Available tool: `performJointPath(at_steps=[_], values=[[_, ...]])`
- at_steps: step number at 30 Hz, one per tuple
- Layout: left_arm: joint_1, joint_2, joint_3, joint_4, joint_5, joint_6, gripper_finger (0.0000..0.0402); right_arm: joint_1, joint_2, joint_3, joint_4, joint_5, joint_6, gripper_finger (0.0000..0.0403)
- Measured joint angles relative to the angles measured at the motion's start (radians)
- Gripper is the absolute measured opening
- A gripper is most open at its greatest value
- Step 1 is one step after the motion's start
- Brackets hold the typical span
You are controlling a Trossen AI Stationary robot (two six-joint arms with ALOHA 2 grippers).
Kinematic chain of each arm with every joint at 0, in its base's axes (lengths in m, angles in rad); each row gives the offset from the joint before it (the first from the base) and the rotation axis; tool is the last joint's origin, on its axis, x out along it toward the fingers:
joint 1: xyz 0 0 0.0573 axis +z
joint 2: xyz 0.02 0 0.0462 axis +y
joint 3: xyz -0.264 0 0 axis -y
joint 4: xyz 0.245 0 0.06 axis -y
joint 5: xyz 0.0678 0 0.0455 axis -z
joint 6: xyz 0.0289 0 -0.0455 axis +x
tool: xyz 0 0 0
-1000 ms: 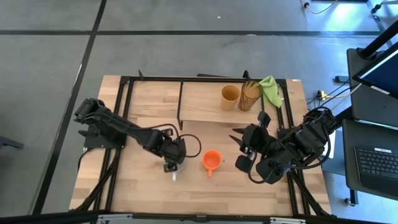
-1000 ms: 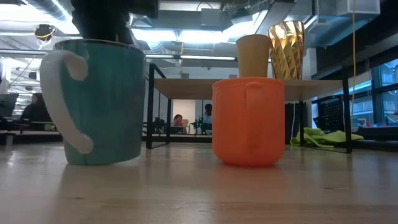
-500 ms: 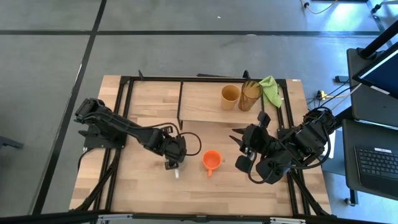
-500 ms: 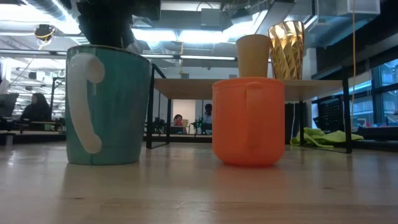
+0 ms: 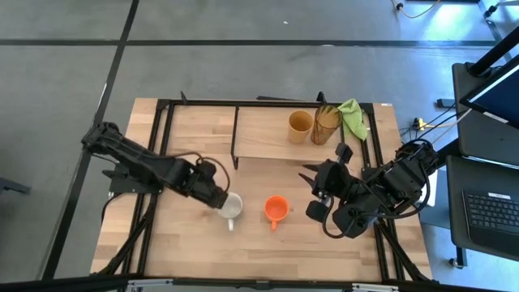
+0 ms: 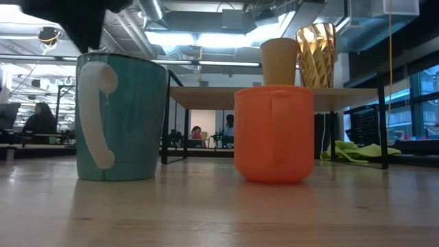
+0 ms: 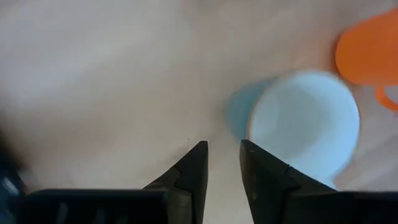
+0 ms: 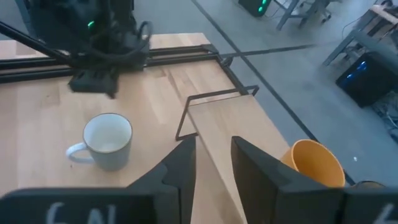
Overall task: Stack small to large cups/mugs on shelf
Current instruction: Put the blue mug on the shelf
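Observation:
The white mug [image 5: 232, 206] stands upright on the table, its handle toward the near edge; it looks teal in the low view [image 6: 122, 118]. The small orange cup [image 5: 276, 208] stands just right of it. The tan-yellow mug [image 5: 300, 126] and the amber tumbler [image 5: 326, 124] stand on the shelf [image 5: 259, 134]. My left gripper [image 5: 213, 195] hovers open just left of the white mug, touching nothing; its wrist view [image 7: 222, 158] shows the mug [image 7: 305, 127] ahead. My right gripper [image 5: 315, 180] is open and empty, right of the orange cup.
A green cloth [image 5: 352, 116] lies at the shelf's right end. The shelf's black legs and the table's black frame rails [image 5: 235, 134] run along the far and left sides. Bare wood lies along the near edge. People sit in the room beyond [image 6: 41, 118].
My left gripper has come off the white mug's rim and drawn back up and toward the table's left edge. Before that the mug turned about on the table, its handle swinging round toward the near edge. It now stands free.

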Motion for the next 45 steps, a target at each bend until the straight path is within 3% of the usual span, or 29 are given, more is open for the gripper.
performJointPath(at_steps=[6,15,29,33,39,45], values=[[-0.049,0.072,0.000,0.058,0.081,-0.206,0.0100,0.000,0.000,0.000,0.000,0.029,-0.026,0.0103],[-0.072,0.123,0.000,0.145,0.002,-0.328,0.0102,0.000,0.000,0.000,0.000,0.041,-0.054,0.0103],[-0.071,0.203,0.000,0.145,0.021,-0.337,0.0098,0.000,-0.001,0.000,0.000,0.056,-0.078,0.0103],[-0.071,0.203,0.000,0.138,0.011,-0.337,0.0077,-0.010,-0.012,0.000,0.000,0.055,-0.048,0.0103],[-0.067,0.211,0.003,0.125,-0.013,-0.326,0.0014,-0.017,-0.068,0.000,0.000,0.116,0.004,0.0103],[-0.055,0.217,0.004,0.127,-0.007,-0.286,0.0014,-0.017,-0.140,0.000,0.000,0.204,0.004,0.0103]])
